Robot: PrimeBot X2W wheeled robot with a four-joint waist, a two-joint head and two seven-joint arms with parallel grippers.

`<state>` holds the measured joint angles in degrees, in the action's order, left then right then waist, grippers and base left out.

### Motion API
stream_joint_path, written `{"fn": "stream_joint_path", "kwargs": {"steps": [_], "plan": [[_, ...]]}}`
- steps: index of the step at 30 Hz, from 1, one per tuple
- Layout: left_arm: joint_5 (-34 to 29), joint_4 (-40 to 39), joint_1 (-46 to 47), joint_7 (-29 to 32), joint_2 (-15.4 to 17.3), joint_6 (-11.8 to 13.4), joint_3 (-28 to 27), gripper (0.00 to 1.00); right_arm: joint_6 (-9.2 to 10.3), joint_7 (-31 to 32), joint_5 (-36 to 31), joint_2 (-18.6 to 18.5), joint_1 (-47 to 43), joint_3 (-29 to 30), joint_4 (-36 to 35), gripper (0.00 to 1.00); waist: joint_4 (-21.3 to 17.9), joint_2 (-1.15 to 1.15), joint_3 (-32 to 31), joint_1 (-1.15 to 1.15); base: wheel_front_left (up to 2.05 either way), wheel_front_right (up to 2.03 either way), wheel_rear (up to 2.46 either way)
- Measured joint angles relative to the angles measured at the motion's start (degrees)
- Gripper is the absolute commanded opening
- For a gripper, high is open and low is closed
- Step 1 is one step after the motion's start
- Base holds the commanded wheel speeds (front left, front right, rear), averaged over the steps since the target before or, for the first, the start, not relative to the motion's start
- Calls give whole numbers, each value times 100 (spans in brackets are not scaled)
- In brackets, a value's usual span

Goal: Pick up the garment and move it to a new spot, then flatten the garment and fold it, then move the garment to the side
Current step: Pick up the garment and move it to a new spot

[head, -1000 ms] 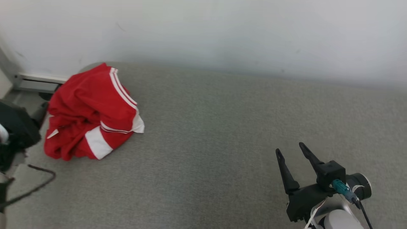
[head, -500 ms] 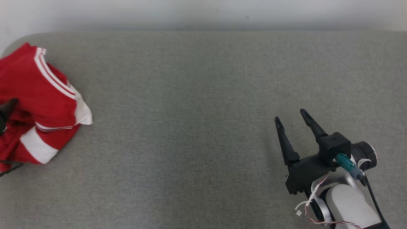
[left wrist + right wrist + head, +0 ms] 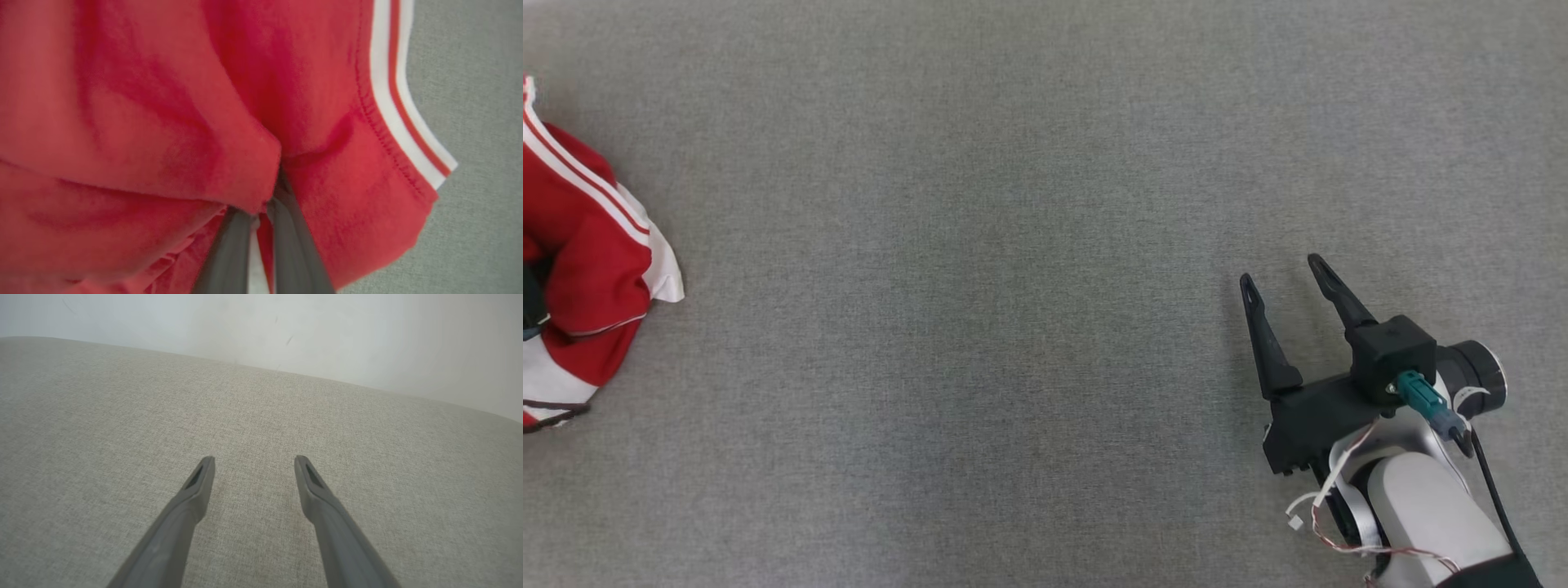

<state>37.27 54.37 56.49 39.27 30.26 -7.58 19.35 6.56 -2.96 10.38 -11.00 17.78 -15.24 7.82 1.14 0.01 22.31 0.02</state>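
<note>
The garment (image 3: pixel 580 253), red with white stripes and panels, lies bunched at the far left edge of the head view on the grey fabric surface (image 3: pixel 980 310). In the left wrist view the garment (image 3: pixel 163 122) is very close. My left gripper (image 3: pixel 265 204) is shut on a fold of it, and the tips are buried in the red cloth. A dark piece of that gripper (image 3: pixel 531 294) shows against the garment in the head view. My right gripper (image 3: pixel 1282 273) hovers open over bare surface at the lower right, far from the garment, and the right gripper (image 3: pixel 254 459) holds nothing.
The grey surface (image 3: pixel 122 416) runs wide between the garment and my right arm. In the right wrist view a pale wall (image 3: pixel 286 330) rises behind the surface's far edge.
The head camera has tilted down, so the wall has left the picture. My left gripper has closed on the garment, which now looks more bunched. The right gripper stays open.
</note>
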Motion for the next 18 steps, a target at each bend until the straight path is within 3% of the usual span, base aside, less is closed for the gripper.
{"fn": "stream_joint_path", "kwargs": {"steps": [14,18], "plan": [[-3,-824,643,-877,105,0,1099,0,7,-83,60,227,157,15,557,100,75,0,-422,-2,0,0,0],[243,-1232,644,-1202,-19,0,1462,0,5,-168,224,301,145,51,771,100,44,-1,-647,-2,0,0,0]]}}
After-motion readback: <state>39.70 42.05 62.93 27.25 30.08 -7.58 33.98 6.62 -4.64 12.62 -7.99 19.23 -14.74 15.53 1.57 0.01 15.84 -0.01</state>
